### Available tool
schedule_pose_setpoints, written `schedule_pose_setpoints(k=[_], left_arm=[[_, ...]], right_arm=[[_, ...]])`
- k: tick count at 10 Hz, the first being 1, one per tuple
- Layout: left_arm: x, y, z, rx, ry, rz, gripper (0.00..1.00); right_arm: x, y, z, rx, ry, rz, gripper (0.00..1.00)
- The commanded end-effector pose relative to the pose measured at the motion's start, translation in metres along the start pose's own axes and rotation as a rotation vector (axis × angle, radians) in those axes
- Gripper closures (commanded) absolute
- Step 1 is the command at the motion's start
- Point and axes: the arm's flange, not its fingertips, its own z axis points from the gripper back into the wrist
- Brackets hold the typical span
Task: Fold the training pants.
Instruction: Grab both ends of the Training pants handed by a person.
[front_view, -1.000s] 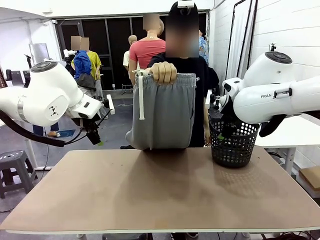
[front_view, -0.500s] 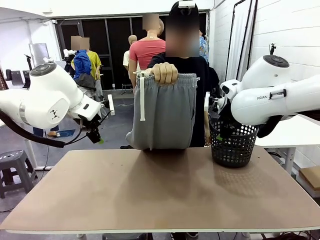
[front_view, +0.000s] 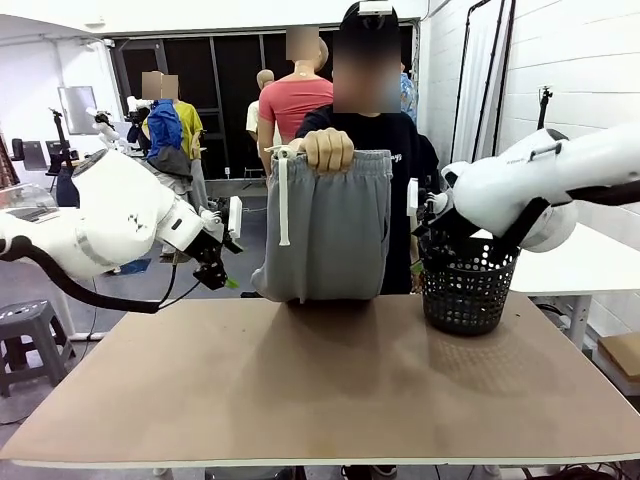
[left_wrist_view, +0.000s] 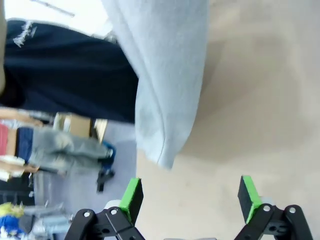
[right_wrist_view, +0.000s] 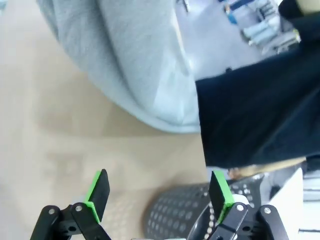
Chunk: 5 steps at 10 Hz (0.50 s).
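Note:
A person's hand (front_view: 327, 148) holds the light grey training pants (front_view: 335, 225) up by the waistband over the table's far edge, folded, with the white drawstring (front_view: 282, 200) hanging at the left. Their lower fold (left_wrist_view: 165, 95) rests near the tabletop. My left gripper (front_view: 222, 272) hovers left of the pants, open (left_wrist_view: 189, 194), with nothing between its green pads. My right gripper (front_view: 424, 250) is right of the pants beside the basket, open (right_wrist_view: 159, 192) and empty. The pants' bottom edge (right_wrist_view: 130, 65) hangs ahead of it.
A black mesh basket (front_view: 465, 285) stands at the table's far right, close under my right arm. The brown tabletop (front_view: 320, 390) stretches bare in front. The person in a dark top (front_view: 405, 150) stands behind the pants. Other people are farther back.
Both arms have swung inward toward the hanging pants: the left gripper moved right, the right arm tilted down beside the basket. The pants have stayed put.

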Motion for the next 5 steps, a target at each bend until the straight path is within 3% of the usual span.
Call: schedule_pose_setpoints(k=[1, 5], left_arm=[[-0.026, 0.029, -0.003, -0.148, -0.196, 0.007, 0.0], [-0.027, 0.034, -0.025, -0.136, -0.286, 0.075, 0.0]], right_arm=[[-0.016, -0.016, -0.012, 0.042, -0.114, 0.007, 0.0], [-0.023, -0.028, -0.025, 0.09, -0.257, -0.002, 0.0]])
